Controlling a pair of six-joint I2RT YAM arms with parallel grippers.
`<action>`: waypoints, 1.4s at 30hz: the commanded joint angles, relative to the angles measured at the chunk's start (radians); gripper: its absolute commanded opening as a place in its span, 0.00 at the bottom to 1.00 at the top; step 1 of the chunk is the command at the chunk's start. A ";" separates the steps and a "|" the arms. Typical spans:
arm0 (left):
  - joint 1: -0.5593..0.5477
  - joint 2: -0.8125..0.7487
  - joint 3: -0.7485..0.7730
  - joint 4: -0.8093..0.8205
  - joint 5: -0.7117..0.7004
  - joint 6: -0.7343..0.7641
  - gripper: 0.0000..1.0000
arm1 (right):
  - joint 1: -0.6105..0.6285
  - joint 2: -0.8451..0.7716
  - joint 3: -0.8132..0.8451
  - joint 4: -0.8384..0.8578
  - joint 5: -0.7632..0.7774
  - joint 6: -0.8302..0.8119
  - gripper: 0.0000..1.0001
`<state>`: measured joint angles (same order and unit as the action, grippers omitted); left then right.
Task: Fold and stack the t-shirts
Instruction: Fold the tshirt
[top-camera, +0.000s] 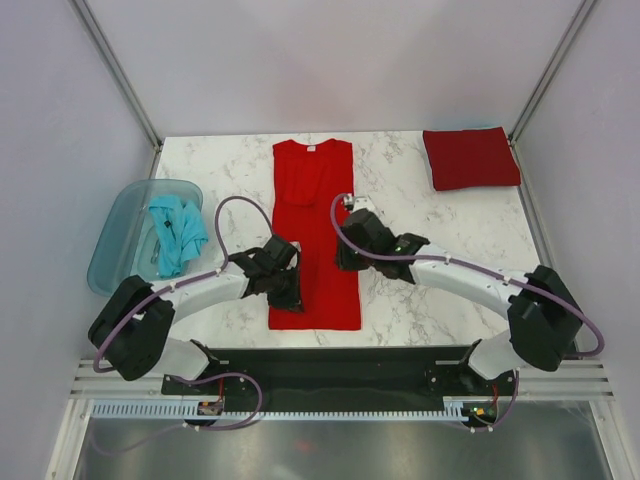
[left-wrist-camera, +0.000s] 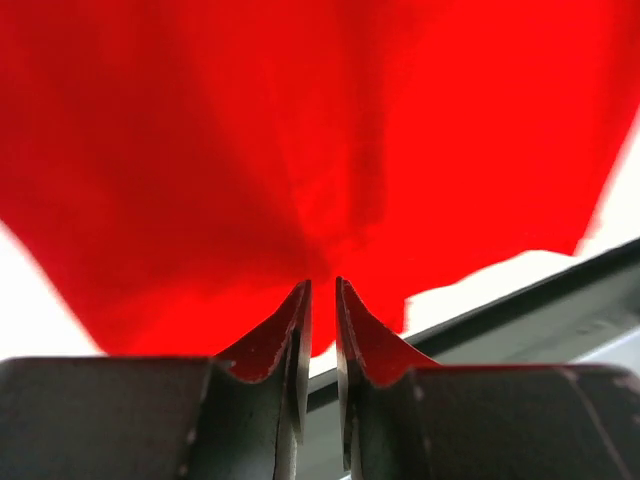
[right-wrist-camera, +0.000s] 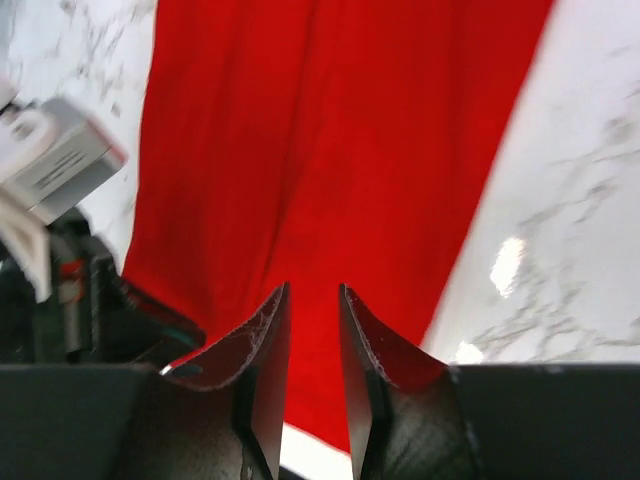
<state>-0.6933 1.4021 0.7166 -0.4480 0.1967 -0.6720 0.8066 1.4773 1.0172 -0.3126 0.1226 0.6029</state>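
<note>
The bright red t-shirt (top-camera: 312, 190) lies folded into a long strip down the middle of the marble table (top-camera: 450, 250). My left gripper (top-camera: 291, 298) sits at the strip's left edge near the hem. Its jaws (left-wrist-camera: 323, 285) stand a narrow gap apart over creased red cloth (left-wrist-camera: 300, 150), and the table shows through the gap. At the strip's right edge, my right gripper (top-camera: 346, 262) is open (right-wrist-camera: 313, 290) above flat red cloth (right-wrist-camera: 330, 150). A darker crimson t-shirt (top-camera: 470, 158) lies folded square at the back right. A teal-blue t-shirt (top-camera: 178, 235) is crumpled in the tub.
The translucent blue tub (top-camera: 110, 230) stands at the left edge of the table. Purple cables loop above both arms. The left arm's wrist (right-wrist-camera: 60, 200) shows close by in the right wrist view. The table's black front edge (left-wrist-camera: 560, 290) runs just past the hem.
</note>
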 joint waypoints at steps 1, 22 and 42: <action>-0.003 -0.005 -0.052 0.017 -0.069 -0.035 0.22 | 0.115 0.049 -0.025 -0.010 0.107 0.123 0.33; -0.014 -0.110 0.033 -0.112 -0.127 -0.037 0.27 | 0.259 -0.008 -0.261 0.006 0.134 0.235 0.29; -0.017 0.239 0.250 0.068 -0.068 0.101 0.43 | -0.147 0.027 0.028 0.071 0.008 -0.083 0.40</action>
<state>-0.7139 1.5955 0.9257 -0.4061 0.1398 -0.6109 0.7395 1.4643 0.9413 -0.3340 0.2218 0.6464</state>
